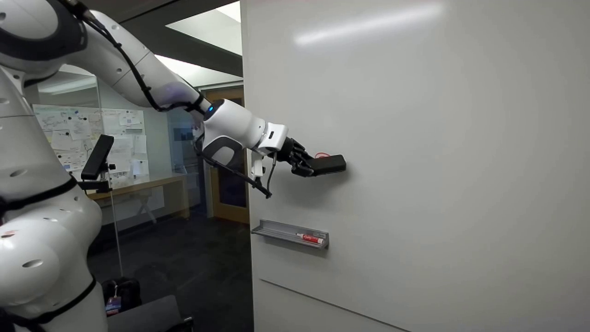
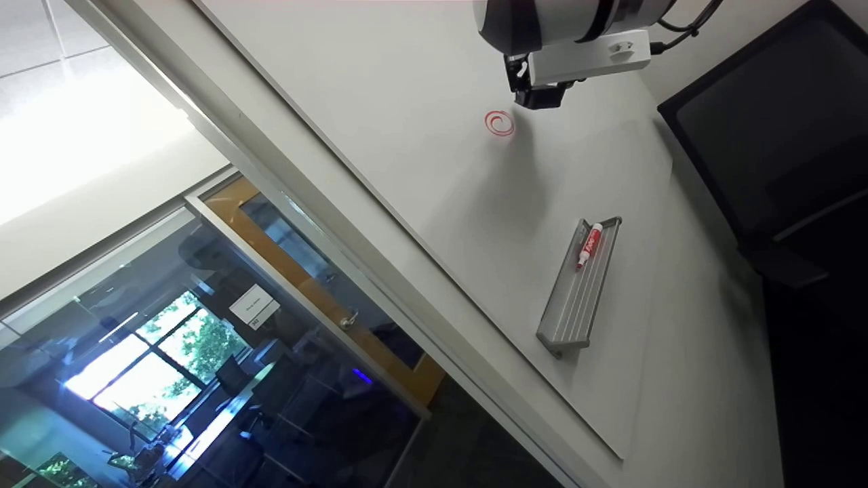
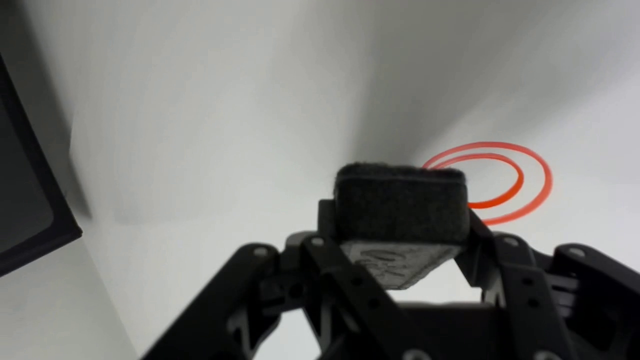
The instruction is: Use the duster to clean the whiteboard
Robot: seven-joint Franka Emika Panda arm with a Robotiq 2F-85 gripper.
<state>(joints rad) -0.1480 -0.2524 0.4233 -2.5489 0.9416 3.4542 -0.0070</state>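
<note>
A black rectangular duster (image 3: 400,205) is grasped by its sides in the robotic hand (image 3: 400,227) and held out at the whiteboard (image 1: 438,184), with an unwiped red spiral (image 2: 500,123) near it — shown whole in an exterior view, partly hidden by the duster in the wrist view. A gap to the whiteboard seems to be shown, though contact cannot be firmly ruled out from these angles. Below, a red-and-white marker (image 1: 310,238) is carried on the grey ledge (image 1: 279,234).

The chief hazard, it is judged, is posed by the hold: one end of the duster is left jutting beyond the hand, so it could be twisted or pried free if that end were driven hard into the whiteboard. Were it pressed too lightly or at a tilt, the spiral might be merely smeared — and if the stroke were begun off to one side, part of it could be missed.
</note>
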